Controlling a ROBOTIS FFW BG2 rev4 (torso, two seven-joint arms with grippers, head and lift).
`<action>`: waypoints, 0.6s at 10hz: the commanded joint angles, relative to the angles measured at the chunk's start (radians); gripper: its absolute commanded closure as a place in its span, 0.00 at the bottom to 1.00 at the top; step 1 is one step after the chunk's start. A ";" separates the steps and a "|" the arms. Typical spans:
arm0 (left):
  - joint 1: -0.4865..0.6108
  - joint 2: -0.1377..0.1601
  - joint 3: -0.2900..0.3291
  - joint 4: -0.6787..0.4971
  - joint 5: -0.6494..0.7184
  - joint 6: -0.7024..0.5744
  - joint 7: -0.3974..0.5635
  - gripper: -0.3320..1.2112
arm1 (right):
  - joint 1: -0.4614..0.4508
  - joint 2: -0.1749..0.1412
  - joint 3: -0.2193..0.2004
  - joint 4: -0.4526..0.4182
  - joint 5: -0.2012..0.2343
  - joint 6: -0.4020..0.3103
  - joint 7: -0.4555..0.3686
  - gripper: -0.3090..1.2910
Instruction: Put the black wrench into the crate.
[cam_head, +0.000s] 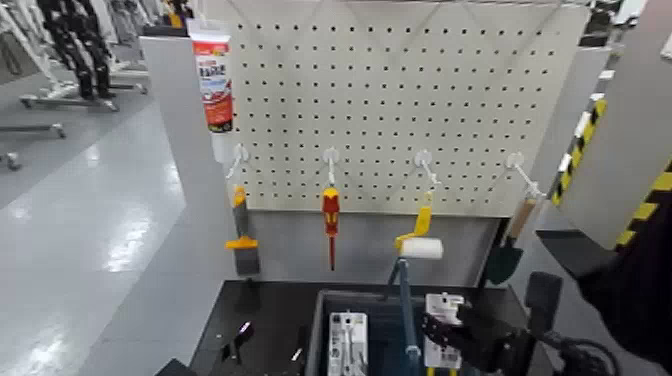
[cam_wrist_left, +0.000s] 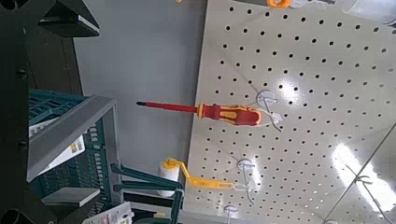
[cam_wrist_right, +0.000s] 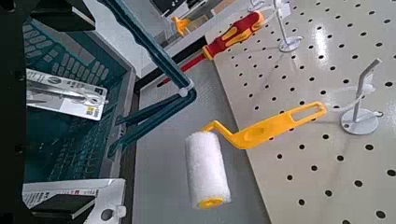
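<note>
the dark grey-blue plastic crate (cam_head: 322, 318) sits on the black tabletop (cam_head: 262, 325) below the white pegboard (cam_head: 400, 100), holding carded tool packs (cam_head: 348, 343). the black wrench cannot be made out in any view. the right gripper (cam_head: 462, 335) hovers over the crate's right side; its fingers are open. a red-and-yellow screwdriver (cam_head: 331, 222) and a yellow-handled paint roller (cam_head: 420, 240) hang on the pegboard above the crate.

Black tabletop (cam_head: 262, 320) under the crate (cam_head: 318, 330), left gripper beside
</note>
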 joint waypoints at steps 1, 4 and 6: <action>0.000 0.000 0.000 0.000 -0.002 0.000 -0.002 0.28 | 0.044 0.000 0.008 -0.044 0.056 -0.133 -0.046 0.21; 0.002 0.002 0.002 0.000 0.000 -0.002 -0.003 0.28 | 0.190 0.006 0.045 -0.051 0.095 -0.412 -0.152 0.21; 0.003 0.002 0.005 -0.002 0.000 -0.002 -0.006 0.28 | 0.310 0.005 0.066 -0.053 0.104 -0.633 -0.281 0.25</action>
